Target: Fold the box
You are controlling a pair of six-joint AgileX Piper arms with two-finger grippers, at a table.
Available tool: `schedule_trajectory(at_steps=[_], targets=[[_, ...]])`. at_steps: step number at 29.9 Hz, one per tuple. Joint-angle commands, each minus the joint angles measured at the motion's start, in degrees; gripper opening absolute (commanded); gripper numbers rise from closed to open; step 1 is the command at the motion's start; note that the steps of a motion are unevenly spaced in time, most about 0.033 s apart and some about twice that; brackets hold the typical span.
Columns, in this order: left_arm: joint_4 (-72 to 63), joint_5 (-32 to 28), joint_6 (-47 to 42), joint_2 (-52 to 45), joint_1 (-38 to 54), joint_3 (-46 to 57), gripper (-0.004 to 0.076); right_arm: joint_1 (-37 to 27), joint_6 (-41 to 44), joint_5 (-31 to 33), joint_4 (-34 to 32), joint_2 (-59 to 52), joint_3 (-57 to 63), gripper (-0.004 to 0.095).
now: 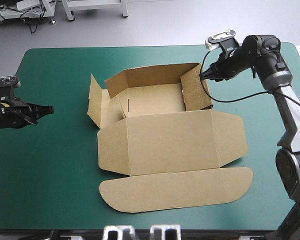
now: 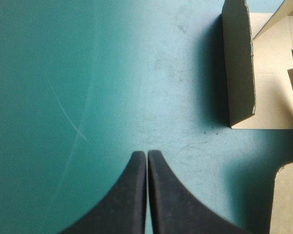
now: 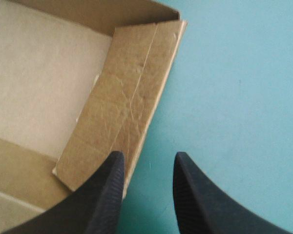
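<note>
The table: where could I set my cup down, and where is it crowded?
Bare teal-green cover lies between the box and the table's left edge, nearer than the left gripper, and in a strip along the far edge. The box crowds the middle; the right gripper is at its right wall.

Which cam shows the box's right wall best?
Right wrist view: the right wall is close up, creases visible, beside the open right pincer. High view shows it small, standing. Left wrist view misses it, catching the box's left flap.

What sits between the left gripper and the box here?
Nothing. Only bare teal-green cover separates the shut left gripper from the box, as both the high view and the left wrist view show.
</note>
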Motion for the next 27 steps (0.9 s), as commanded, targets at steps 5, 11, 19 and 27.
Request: schedule_trajectory(at_steps=[5, 11, 19, 27], targets=[[-6.10, -2.99, 0.34, -8.12, 0.00, -1.42, -0.0004, -0.40, 1.89, 6.76, -2.45, -5.04, -2.08, 0.0305], [-8.95, -1.30, 1.59, -11.11, -0.11, -1.39, -0.0004, -0.40, 2.78, 4.68, 1.50, -2.72, -2.08, 0.0305], [-10.55, -0.03, 2.94, -13.68, -0.11, -1.39, -0.0004, -0.40, 2.15, -0.53, 5.24, 5.44, -2.08, 0.0305], [-10.55, -0.34, 2.94, -13.95, -0.11, -1.39, -0.0004, -0.40, 1.96, -4.36, 6.21, 10.09, -2.17, 0.0304]])
